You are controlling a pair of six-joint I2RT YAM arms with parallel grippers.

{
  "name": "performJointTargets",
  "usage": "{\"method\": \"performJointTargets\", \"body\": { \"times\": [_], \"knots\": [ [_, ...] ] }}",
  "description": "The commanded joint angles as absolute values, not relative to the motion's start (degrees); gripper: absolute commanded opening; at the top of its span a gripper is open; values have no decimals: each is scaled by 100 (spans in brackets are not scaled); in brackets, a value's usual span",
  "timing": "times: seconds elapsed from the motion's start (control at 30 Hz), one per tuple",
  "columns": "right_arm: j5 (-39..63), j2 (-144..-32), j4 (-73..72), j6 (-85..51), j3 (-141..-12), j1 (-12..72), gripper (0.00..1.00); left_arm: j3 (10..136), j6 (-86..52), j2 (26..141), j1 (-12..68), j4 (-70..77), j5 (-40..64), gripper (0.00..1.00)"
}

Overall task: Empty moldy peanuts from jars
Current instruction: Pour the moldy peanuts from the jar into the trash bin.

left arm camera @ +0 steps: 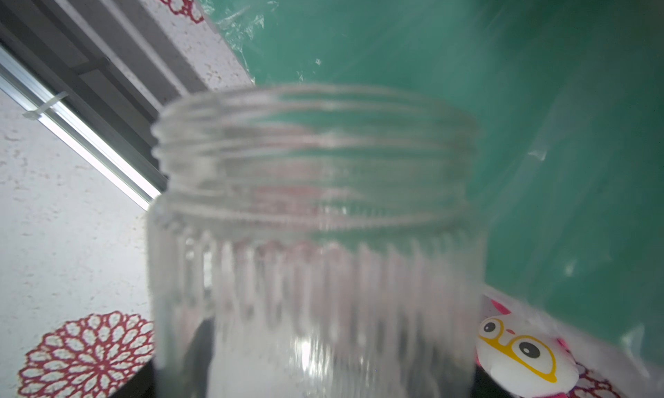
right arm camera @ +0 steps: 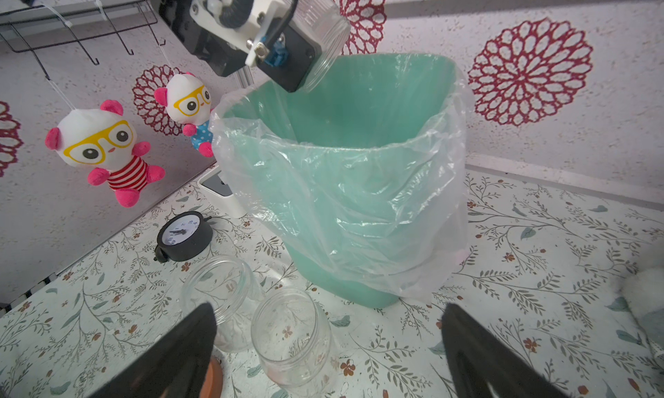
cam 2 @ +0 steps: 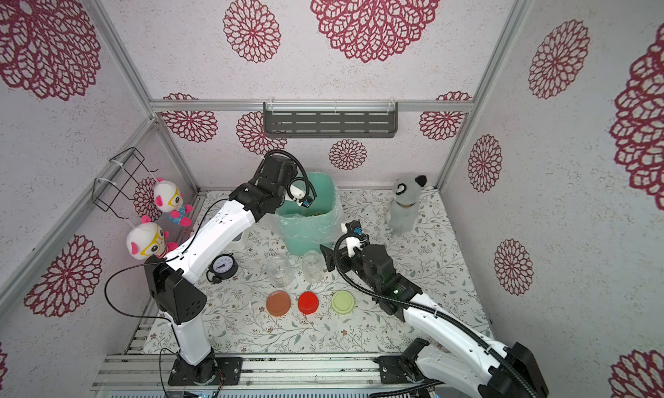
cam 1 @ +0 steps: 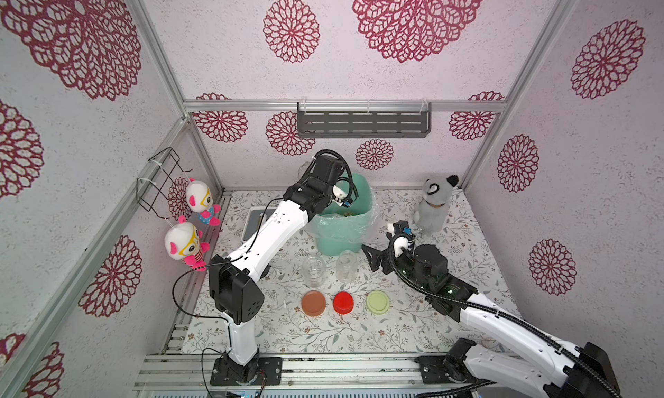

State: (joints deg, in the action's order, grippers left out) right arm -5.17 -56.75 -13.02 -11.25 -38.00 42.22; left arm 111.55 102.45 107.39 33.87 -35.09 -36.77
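Observation:
My left gripper [left arm camera: 330, 378] is shut on a clear ribbed jar [left arm camera: 316, 205], which it holds tilted mouth-down over the mint-green bin [cam 1: 366, 198]; the right wrist view shows this jar [right arm camera: 325, 33] looking empty. A few moldy peanuts [cam 2: 316, 213] lie inside the bin. Two more open jars [cam 1: 313, 270] [cam 1: 346, 267] stand in front of the bin, both looking empty. Brown [cam 1: 313, 302], red [cam 1: 343, 302] and pale green [cam 1: 378, 301] lids lie in a row nearer the front. My right gripper [right arm camera: 328, 360] is open just right of the standing jars, holding nothing.
A clear plastic liner [right arm camera: 359, 205] drapes over the bin. A black clock [cam 2: 222, 267] and a white scale [cam 1: 257, 220] sit at the left under my left arm. A grey plush animal [cam 1: 433, 205] stands at the back right. Two dolls [cam 1: 199, 202] hang on the left wall.

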Motion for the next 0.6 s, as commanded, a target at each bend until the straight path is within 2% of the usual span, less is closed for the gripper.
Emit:
{"method": "performJointTargets", "body": {
  "times": [0.0, 0.23, 0.57],
  "knots": [
    [-677, -5491, -1566, -1218, -3849, 4254, 99, 11091, 10157, 10383, 3402, -2783, -3703, 0],
    [-695, -5349, -1535, -1444, -3889, 4245, 99, 10754, 8731, 10081, 3223, -2699, -3172, 0],
    [-596, -5172, -1482, -1586, -4014, 4127, 99, 9967, 5304, 9090, 2721, -2288, -1017, 0]
  ]
}}
